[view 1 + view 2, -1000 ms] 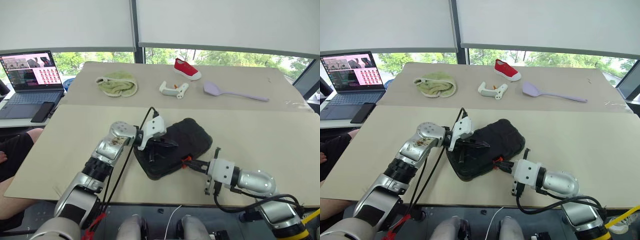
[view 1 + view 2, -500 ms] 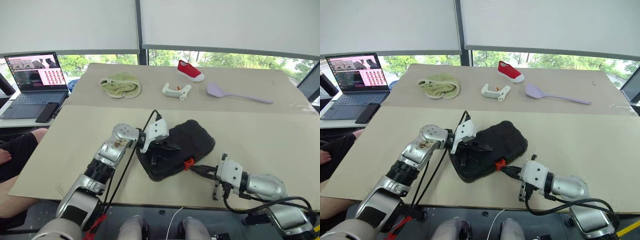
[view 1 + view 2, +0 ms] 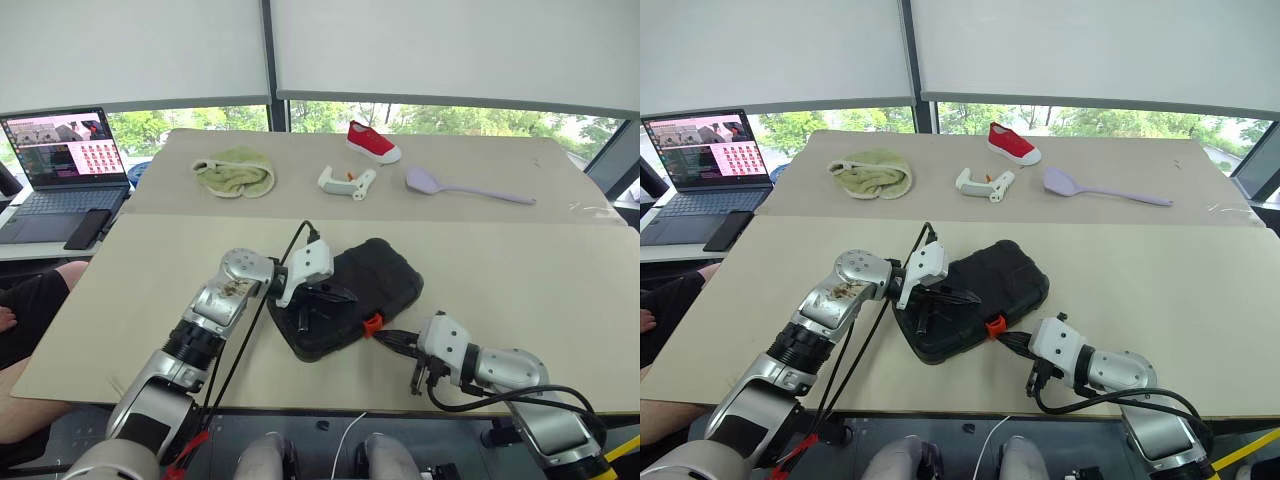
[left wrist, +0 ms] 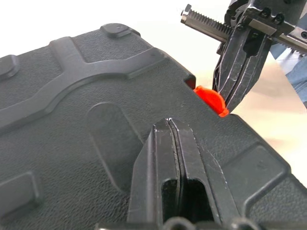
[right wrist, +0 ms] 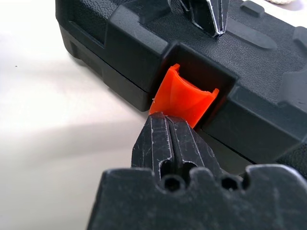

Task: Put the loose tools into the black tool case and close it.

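Observation:
The black tool case [image 3: 375, 280] lies with its lid up on the near part of the table, its orange latch [image 3: 372, 323] facing me. My left gripper [image 3: 335, 297] is shut, and its tips [image 4: 169, 125] rest on the textured lid. My right gripper [image 3: 385, 337] is shut as well, low over the table in front of the case. Its tips [image 5: 165, 124] touch the lower edge of the latch [image 5: 184, 98], which sticks out of its recess. The loose tools are out of view.
On the far table lie a lilac spatula [image 3: 465, 187], a white handled object [image 3: 347, 181], a red shoe [image 3: 374, 140] and a green cloth [image 3: 236, 169]. A laptop [image 3: 62, 155] and a phone [image 3: 83, 229] sit at the left, by a person's leg [image 3: 25, 300].
My right gripper has sunk a little and rolled, staying at the orange latch. The left gripper has kept still on the lid. The whole view has shifted slightly.

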### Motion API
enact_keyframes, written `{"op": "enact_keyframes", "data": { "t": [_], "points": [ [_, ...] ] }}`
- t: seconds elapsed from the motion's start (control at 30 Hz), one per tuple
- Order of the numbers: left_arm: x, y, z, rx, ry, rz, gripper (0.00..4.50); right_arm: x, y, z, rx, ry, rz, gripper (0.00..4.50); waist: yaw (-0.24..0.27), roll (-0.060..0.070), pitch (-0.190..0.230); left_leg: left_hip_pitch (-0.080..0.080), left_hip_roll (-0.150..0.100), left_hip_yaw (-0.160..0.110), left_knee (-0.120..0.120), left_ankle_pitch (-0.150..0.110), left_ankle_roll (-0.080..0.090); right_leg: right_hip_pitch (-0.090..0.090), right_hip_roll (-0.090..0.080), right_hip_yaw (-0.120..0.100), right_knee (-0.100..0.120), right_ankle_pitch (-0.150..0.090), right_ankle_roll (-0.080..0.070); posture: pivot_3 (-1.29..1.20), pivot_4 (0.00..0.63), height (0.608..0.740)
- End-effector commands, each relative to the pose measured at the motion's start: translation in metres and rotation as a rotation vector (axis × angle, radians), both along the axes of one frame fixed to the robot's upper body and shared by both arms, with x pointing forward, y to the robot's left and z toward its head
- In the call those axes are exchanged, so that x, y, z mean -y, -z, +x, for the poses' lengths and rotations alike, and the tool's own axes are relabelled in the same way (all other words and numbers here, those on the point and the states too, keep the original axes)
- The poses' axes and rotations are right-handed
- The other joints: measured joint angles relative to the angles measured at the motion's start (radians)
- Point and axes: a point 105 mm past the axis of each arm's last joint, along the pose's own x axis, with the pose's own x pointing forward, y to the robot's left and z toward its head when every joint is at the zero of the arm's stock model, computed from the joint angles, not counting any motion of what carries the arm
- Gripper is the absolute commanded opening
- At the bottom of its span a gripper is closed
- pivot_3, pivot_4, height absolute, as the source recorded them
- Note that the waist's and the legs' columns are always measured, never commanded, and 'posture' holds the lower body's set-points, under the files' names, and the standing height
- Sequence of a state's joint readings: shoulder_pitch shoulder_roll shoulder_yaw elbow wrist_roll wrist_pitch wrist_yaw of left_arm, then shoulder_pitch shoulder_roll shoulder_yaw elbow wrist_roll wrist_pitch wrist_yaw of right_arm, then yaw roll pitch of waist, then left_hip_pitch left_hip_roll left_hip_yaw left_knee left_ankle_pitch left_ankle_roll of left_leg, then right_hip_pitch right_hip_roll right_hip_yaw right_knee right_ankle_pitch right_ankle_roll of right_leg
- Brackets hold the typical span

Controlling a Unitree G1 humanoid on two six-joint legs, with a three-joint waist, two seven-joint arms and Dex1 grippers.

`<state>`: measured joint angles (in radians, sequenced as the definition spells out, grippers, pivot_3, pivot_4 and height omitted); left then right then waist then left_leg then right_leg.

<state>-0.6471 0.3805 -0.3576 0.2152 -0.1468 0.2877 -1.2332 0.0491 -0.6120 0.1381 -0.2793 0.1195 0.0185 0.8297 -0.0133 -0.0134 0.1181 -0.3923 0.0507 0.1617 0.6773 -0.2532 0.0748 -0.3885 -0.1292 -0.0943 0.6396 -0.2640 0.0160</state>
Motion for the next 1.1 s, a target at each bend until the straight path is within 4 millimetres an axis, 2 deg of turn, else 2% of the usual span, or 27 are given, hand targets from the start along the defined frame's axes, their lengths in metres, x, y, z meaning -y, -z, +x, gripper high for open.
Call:
{"op": "enact_keyframes", "data": {
  "t": [0.03,0.4,0.47,0.53,0.57,0.63,0.73,0.87,0.97,1.0,1.03,1.1],
  "points": [
    [-0.013,0.055,-0.014,-0.179,-0.032,0.139,0.04,-0.008,-0.019,0.011,0.096,0.001,0.041,0.0,-0.001,0.0,0.0,0.001,0.0,0.0,-0.001,0.0,0.0,0.0,0.0,0.001,0.0,0.0,0.0,0.0,0.15,0.738],
    [-0.02,0.063,-0.016,-0.208,-0.054,0.146,0.04,-0.014,-0.02,0.019,0.103,0.02,0.087,0.0,-0.002,0.0,0.001,0.002,0.0,0.0,-0.002,0.0,-0.001,-0.001,-0.001,0.003,0.0,0.0,-0.001,0.0,0.15,0.738],
    [-0.022,0.052,-0.013,-0.182,-0.066,0.073,0.04,-0.01,-0.023,0.013,0.092,0.018,0.107,0.0,-0.003,0.0,0.001,0.002,0.0,0.0,-0.003,0.0,-0.001,-0.001,-0.001,0.004,0.0,0.0,-0.001,0.0,0.15,0.738],
    [-0.026,0.032,-0.01,-0.151,-0.089,-0.049,0.04,-0.001,-0.026,0.006,0.066,0.03,0.127,0.0,-0.003,0.002,0.002,0.002,0.0,0.0,-0.005,0.0,-0.001,-0.002,-0.001,0.006,-0.001,0.0,-0.001,0.0,0.15,0.738],
    [-0.031,0.022,-0.009,-0.123,-0.093,-0.1,0.28,0.005,-0.029,0.002,0.06,0.042,0.146,0.0,-0.004,0.004,0.003,0.002,0.0,0.0,-0.006,0.0,-0.001,-0.002,-0.001,0.007,-0.002,0.001,-0.003,0.0,0.15,0.738],
    [-0.045,0.004,-0.014,-0.061,-0.075,-0.179,0.75,0.016,-0.034,-0.005,0.051,0.054,0.164,0.58,-0.004,0.004,0.003,0.001,0.0,0.001,-0.011,0.001,-0.003,-0.001,0.0,0.012,-0.004,0.003,-0.007,0.0,0.15,0.738],
    [-0.074,-0.015,-0.018,0.058,-0.114,-0.242,1.89,0.033,-0.035,-0.015,0.038,0.052,0.128,1.45,-0.004,0.002,0.005,0.001,0.0,0.001,-0.018,0.004,-0.006,-0.001,0.003,0.013,-0.008,0.003,-0.01,0.0,0.15,0.738],
    [-0.111,-0.04,-0.024,0.13,-0.211,-0.278,3.39,0.064,-0.039,-0.018,0.051,0.089,0.088,2.86,0.002,0.001,0.015,-0.004,0.0,0.0,-0.018,0.005,-0.004,-0.006,0.005,0.012,-0.009,0.002,-0.011,0.0,0.15,0.738],
    [-0.152,-0.031,-0.025,0.159,-0.382,-0.175,4.41,0.092,-0.044,-0.016,0.119,0.104,0.058,3.85,0.007,-0.005,0.02,-0.015,-0.001,0.0,-0.017,0.008,-0.002,-0.015,0.006,0.01,-0.008,0.003,-0.009,0.0,0.15,0.738],
    [-0.167,-0.024,-0.027,0.179,-0.443,-0.12,4.5,0.1,-0.044,-0.017,0.138,0.076,0.037,4.19,0.008,-0.006,0.021,-0.014,-0.002,0.001,-0.016,0.01,-0.005,-0.015,0.007,0.007,-0.009,0.004,-0.008,0.0,0.15,0.738],
    [-0.183,-0.018,-0.027,0.137,-0.547,-0.103,4.5,0.111,-0.043,-0.017,0.148,0.067,-0.008,4.19,0.01,-0.006,0.022,-0.014,-0.002,0.001,-0.016,0.01,-0.006,-0.014,0.007,0.005,-0.01,0.004,-0.007,0.0,0.15,0.738],
    [-0.202,-0.013,-0.03,0.086,-0.669,-0.113,4.5,0.128,-0.043,-0.014,0.126,0.091,-0.027,4.19,0.008,-0.005,0.024,-0.014,-0.003,0.002,-0.016,0.009,-0.004,-0.014,0.007,0.005,-0.012,0.005,-0.005,0.0,0.15,0.738]
  ]
}}
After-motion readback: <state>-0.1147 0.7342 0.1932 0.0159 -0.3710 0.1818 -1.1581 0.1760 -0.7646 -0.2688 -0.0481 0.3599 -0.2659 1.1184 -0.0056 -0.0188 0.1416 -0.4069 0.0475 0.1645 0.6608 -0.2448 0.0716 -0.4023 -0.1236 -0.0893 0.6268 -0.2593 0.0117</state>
